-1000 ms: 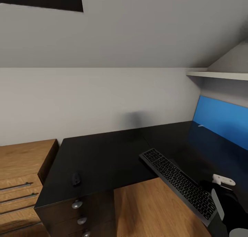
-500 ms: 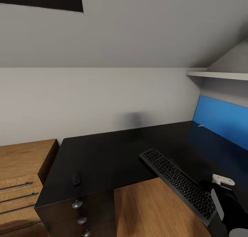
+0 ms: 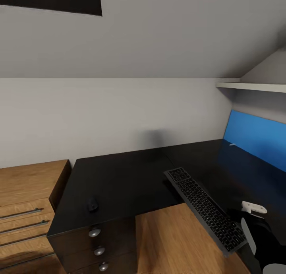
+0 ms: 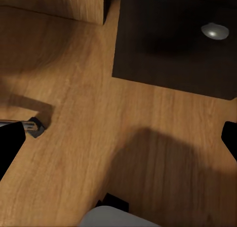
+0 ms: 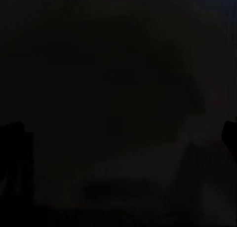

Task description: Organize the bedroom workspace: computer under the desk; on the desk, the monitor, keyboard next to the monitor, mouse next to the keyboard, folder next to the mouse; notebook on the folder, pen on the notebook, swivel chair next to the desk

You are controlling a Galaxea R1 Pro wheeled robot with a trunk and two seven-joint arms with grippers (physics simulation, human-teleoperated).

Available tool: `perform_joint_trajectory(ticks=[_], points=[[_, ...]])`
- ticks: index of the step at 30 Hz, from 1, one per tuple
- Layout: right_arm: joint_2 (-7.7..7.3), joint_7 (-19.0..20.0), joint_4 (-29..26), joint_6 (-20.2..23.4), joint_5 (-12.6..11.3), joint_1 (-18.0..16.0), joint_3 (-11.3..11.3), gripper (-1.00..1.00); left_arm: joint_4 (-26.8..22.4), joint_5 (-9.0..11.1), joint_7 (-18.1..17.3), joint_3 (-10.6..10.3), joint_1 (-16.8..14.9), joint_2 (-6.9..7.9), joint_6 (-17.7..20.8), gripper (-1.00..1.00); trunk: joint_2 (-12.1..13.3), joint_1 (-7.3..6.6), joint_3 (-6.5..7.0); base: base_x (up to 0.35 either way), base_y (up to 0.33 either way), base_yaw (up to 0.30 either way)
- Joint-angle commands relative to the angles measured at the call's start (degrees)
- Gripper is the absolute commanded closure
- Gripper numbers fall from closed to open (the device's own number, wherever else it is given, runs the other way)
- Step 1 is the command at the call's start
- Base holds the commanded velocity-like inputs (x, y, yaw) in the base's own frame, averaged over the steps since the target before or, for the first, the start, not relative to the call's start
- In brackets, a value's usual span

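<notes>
so the long flat black keyboard (image 3: 205,209) runs diagonally toward lower right of the frame, overhanging the glossy black surface (image 3: 119,178), right arm nearest; can't tell either claw's state

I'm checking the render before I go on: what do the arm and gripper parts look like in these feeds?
In the head view, the right arm is glossy black with a pale grey panel along it, a small white bracket on top and a grey rounded section at the lower corner. In the left wrist view, the left gripper's fingertips are plain black. No cables or markings visible.
</notes>
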Motion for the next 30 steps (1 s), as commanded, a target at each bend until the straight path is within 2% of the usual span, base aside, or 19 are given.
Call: perform_joint_trajectory(ticks=[1, 30], points=[[0.00, -0.10, -0.06, 0.41, -0.11, -0.01, 0.14, -1.00, -0.07, 0.16, -0.60, 0.46, 0.02, -0.01, 0.06, -1.00, -0.03, 0.00, -0.05, -0.037, 0.052, 0.000], [0.00, -0.09, -0.06, 0.47, -0.11, -0.03, 0.36, -1.00, -0.07, 0.16, -0.60, 0.46, 0.02, -0.04, 0.07, -1.00, -0.03, 0.00, -0.05, -0.004, 0.021, 0.000]])
